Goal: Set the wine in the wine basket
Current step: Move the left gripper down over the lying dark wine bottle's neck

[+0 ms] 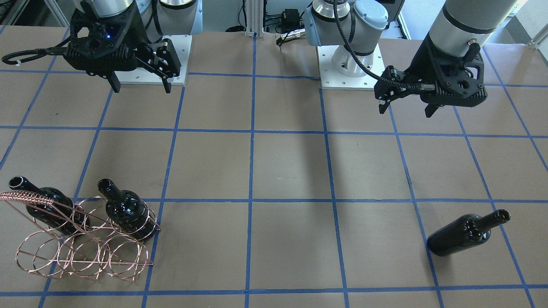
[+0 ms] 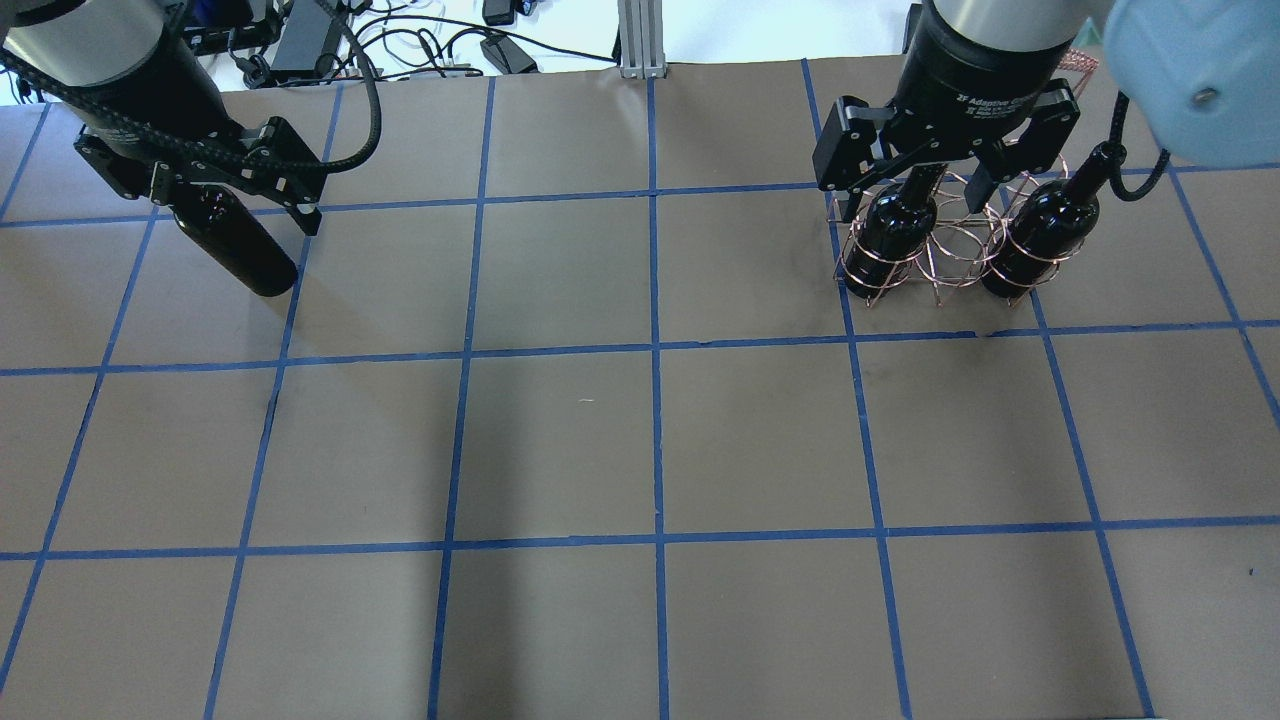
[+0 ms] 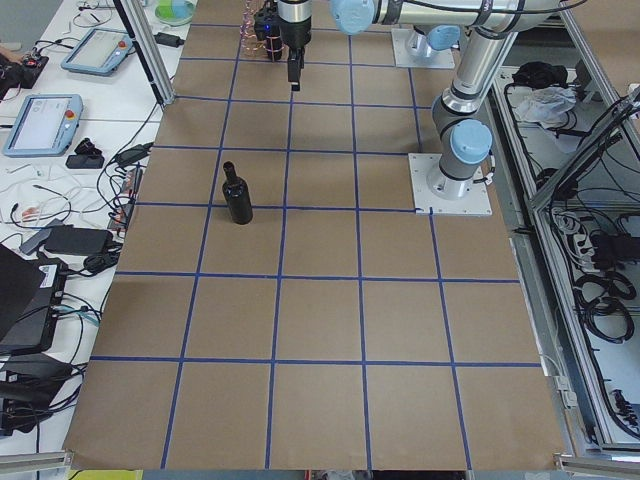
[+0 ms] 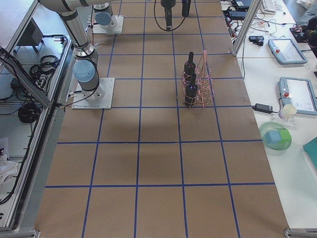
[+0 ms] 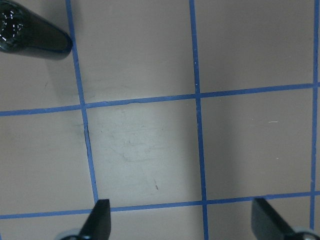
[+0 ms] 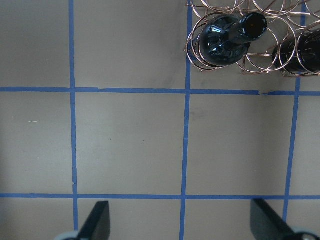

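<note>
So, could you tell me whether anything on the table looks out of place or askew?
Only one thing: a third bottle stands alone on the robot's left side, far from the basket, whose middle slot is empty. Nothing looks toppled, spilled or damaged.

The right gripper [image 6: 182, 222], fingers spread wide, hangs over the blue-taped table [image 6: 130, 145]; far right, the wine basket [image 6: 257, 70] holds a wine bottle [image 6: 222, 42] and a second bottle [image 6: 292, 50] cut off by the edge.

Silver-grey arms [image 1: 460, 28] with blue joint caps [image 1: 371, 15], black left hand [image 1: 406, 110] and right hand [image 1: 142, 89], braided cables [image 1: 43, 51], white base plates [image 1: 338, 82].
</note>
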You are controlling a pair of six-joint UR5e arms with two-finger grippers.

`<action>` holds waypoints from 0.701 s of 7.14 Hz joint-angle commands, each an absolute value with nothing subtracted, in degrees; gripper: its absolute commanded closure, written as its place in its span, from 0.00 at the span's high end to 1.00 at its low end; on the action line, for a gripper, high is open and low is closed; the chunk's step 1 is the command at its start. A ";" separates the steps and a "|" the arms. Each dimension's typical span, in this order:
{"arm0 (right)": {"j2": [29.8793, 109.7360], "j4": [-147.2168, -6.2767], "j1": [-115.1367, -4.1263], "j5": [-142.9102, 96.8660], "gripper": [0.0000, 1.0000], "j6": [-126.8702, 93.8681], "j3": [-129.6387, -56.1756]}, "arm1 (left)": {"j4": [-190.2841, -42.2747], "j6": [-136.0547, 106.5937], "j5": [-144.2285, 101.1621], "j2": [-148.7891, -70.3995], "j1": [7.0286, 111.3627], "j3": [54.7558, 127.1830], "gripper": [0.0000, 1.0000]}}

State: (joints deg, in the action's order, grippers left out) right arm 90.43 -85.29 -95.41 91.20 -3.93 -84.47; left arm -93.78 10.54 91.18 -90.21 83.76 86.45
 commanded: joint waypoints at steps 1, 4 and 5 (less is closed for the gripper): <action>90.53 -85.08 -95.36 91.76 1.00 -3.69 -84.46 | -93.78 10.55 91.23 -90.09 83.67 86.66 1.00; 90.53 -85.17 -95.62 91.76 1.00 -3.96 -84.55 | -93.52 10.55 91.23 -90.09 83.32 87.45 1.00; 90.53 -85.08 -95.62 91.76 1.00 -4.04 -84.64 | -93.34 10.46 91.23 -90.17 83.32 87.89 1.00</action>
